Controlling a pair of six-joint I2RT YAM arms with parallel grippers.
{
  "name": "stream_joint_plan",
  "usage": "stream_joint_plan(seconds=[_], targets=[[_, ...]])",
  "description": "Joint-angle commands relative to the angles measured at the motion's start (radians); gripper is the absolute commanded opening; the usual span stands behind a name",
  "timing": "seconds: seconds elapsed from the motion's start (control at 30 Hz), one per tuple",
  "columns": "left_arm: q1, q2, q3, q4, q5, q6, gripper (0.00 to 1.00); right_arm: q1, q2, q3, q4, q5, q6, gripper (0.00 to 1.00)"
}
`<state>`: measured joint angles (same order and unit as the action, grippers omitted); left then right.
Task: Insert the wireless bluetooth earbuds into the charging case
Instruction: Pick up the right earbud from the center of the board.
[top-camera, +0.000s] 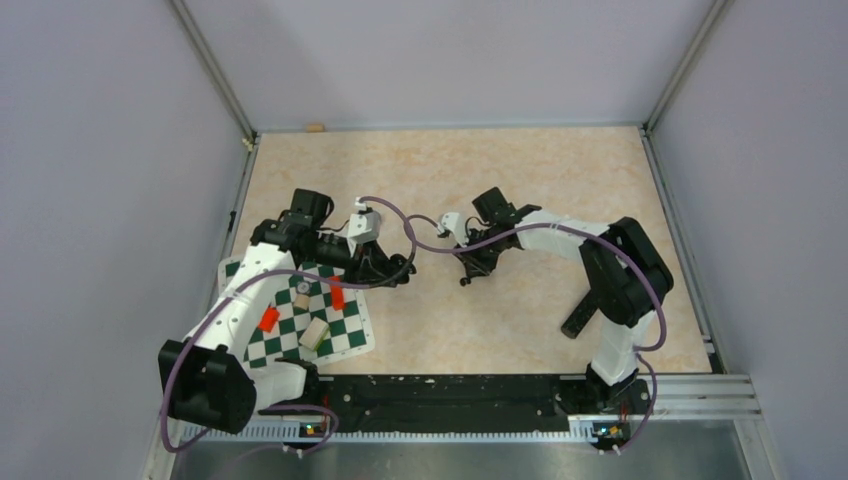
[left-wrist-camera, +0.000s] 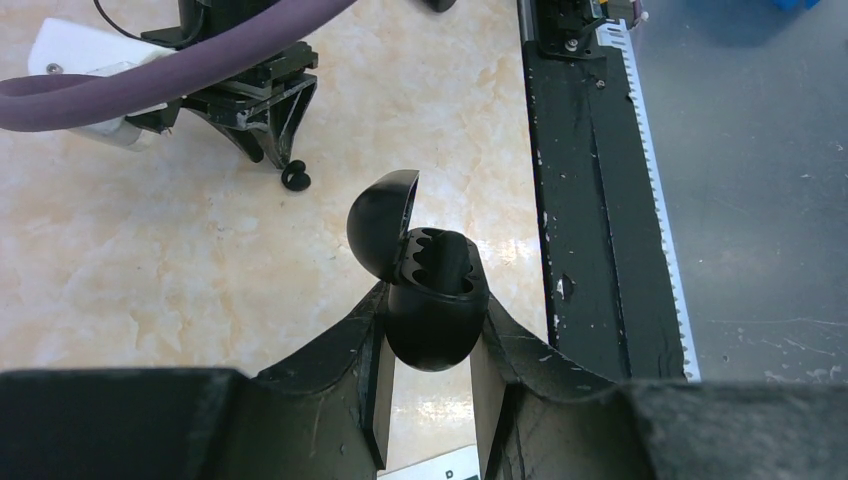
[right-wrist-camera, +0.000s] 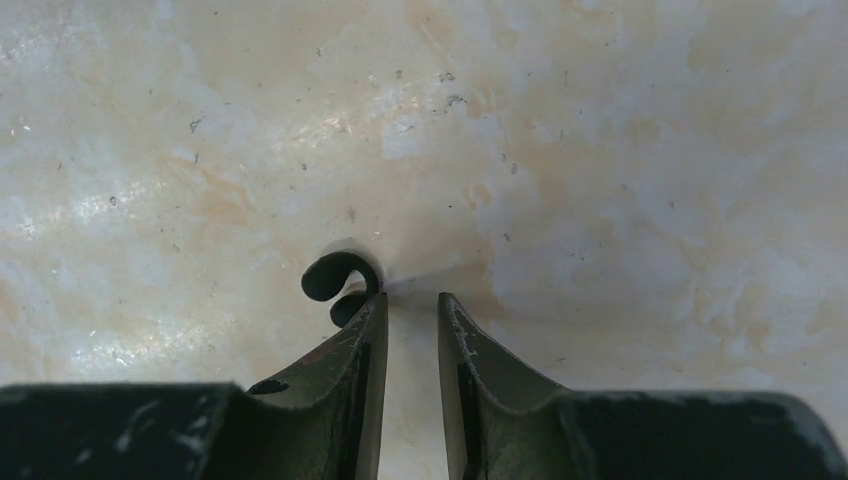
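The left pincer is clamped on the charging case; it holds the case up off the desk; the lid is swung back and the holes inside face up. The case looks dark here.

One earbud lies on the desk; it is tiny, dark and curled like a little hook. I cannot see a second earbud, and I cannot tell if one sits in the case.

The right pincer is down at the desk with its two fingers a little apart; nothing is between them. This is the thing that matters: the earbud is not in the gap; it lies just outside one finger, touching its tip, on the left side of the right wrist view. So I think the right pincer must slide over that way, or open wider, to get a finger on each side of the hook.

The right arm is the near one; its tips are right at the earbud. The case waits near, with the open lid on the side toward the right pincer.
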<state>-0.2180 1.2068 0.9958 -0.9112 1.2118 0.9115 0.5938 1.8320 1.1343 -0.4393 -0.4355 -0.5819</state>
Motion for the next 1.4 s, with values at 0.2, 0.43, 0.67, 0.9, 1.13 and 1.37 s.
stream_joint_plan(seconds=[0.2, 0.43, 0.67, 0.9, 1.13, 1.37], targets=[[0.016, -0.024, -0.013, 0.011, 0.056, 0.024, 0.12, 0.024, 0.018, 0.054, -0.172, -0.14, -0.066, 0.2], [0.019, -0.029, -0.013, 0.006, 0.06, 0.029, 0.12, 0.024, 0.032, 0.068, -0.171, -0.162, -0.042, 0.2], [0.025, -0.035, -0.015, 0.006, 0.067, 0.03, 0.12, -0.016, 0.001, 0.112, -0.213, -0.192, 0.007, 0.2], [0.026, -0.031, -0.014, 0.006, 0.079, 0.033, 0.12, -0.133, 0.042, 0.129, -0.244, -0.306, 0.146, 0.2], [0.026, -0.028, -0.016, 0.005, 0.08, 0.041, 0.12, -0.143, 0.0, -0.017, -0.107, -0.33, 0.318, 0.19], [0.027, -0.033, -0.016, 0.006, 0.072, 0.041, 0.12, -0.143, -0.035, -0.104, 0.04, -0.337, 0.464, 0.16]])
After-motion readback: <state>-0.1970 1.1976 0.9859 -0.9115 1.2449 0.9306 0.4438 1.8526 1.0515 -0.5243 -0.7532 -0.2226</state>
